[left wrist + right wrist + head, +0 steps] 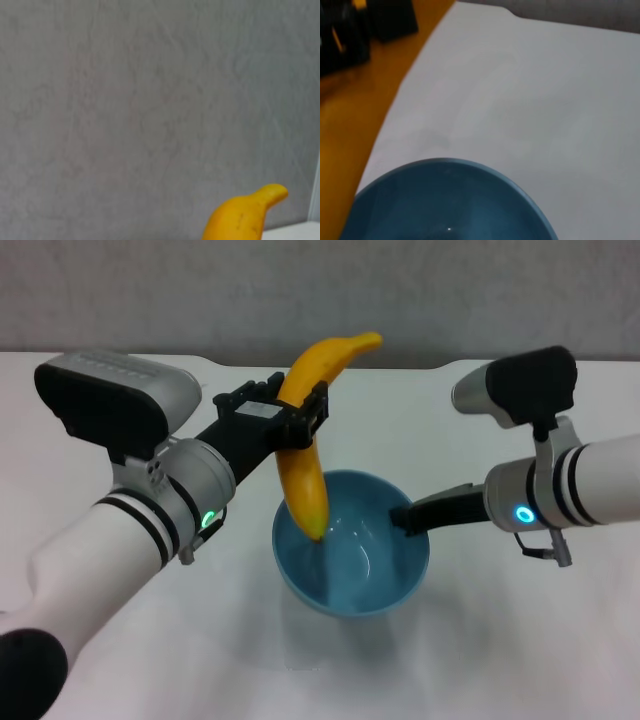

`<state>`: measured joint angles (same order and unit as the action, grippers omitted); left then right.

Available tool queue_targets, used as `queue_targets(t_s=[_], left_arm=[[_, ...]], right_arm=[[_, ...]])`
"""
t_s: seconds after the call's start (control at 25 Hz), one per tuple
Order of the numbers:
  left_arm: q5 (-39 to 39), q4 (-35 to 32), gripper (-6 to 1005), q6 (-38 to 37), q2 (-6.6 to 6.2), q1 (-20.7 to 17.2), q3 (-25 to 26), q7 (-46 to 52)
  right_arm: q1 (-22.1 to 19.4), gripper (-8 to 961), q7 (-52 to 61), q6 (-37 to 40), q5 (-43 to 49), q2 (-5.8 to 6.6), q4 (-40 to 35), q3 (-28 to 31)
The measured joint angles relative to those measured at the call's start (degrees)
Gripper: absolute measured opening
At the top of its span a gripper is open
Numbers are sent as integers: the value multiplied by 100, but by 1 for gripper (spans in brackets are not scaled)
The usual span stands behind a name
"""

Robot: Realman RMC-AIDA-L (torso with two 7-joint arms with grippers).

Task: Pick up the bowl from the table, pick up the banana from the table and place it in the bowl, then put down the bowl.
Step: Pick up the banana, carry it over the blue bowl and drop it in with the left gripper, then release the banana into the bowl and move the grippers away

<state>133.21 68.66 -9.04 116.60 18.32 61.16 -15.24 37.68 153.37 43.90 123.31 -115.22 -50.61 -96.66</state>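
While the left gripper (296,422) pinches it, banana (305,480) tip-down above the bowl (352,570), rim clamped by right gripper (404,519).

A bare lab-like setup: plain white table (520,640), grey wall (200,290).

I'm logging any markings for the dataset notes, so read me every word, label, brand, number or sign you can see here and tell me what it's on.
No readable text in any view.
The banana, held in the left gripper: no sticker or print.
The bowl, held at its rim by the right gripper: plain blue, unmarked.
The table: plain white, unmarked.
Arm housings: only glowing ring lights, no lettering.
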Motion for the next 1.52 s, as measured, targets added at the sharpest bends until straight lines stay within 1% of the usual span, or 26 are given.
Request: queue_targets(t_s=[0.24, 0.4, 0.64, 0.92, 1.12, 1.2, 1.32, 1.44, 1.52], left_arm=[[-6, -88, 561, -453, -3, -25, -286, 69], [-6, -159, 565, -596, -8, -10, -418, 80], [-6, -230, 572, -678, -2, -9, -497, 129], [-5, -307, 574, -783, 2, 6, -545, 180], [30, -284, 576, -1154, -22, -139, -543, 180], [62, -261, 652, -1363, -34, -257, -510, 168], [74, -318, 766, -1489, -37, -332, -386, 158], [74, -574, 800, -1671, -21, -358, -235, 152], [74, -853, 823, -1973, -21, -361, -213, 143]], right_arm=[[30, 106, 0, 163, 2, 11, -9, 95], [93, 108, 0, 235, 43, 9, -50, 198], [171, 111, -27, 267, 71, 16, -72, 452], [267, 115, -27, 332, 120, 25, -72, 536], [248, 118, 1, 401, 286, 26, -19, 615], [197, 119, 1, 417, 343, 26, 3, 652], [143, 121, 0, 444, 366, 21, 51, 670], [71, 123, -45, 389, 427, 11, 37, 669], [25, 124, -52, 337, 451, 3, -10, 666]])
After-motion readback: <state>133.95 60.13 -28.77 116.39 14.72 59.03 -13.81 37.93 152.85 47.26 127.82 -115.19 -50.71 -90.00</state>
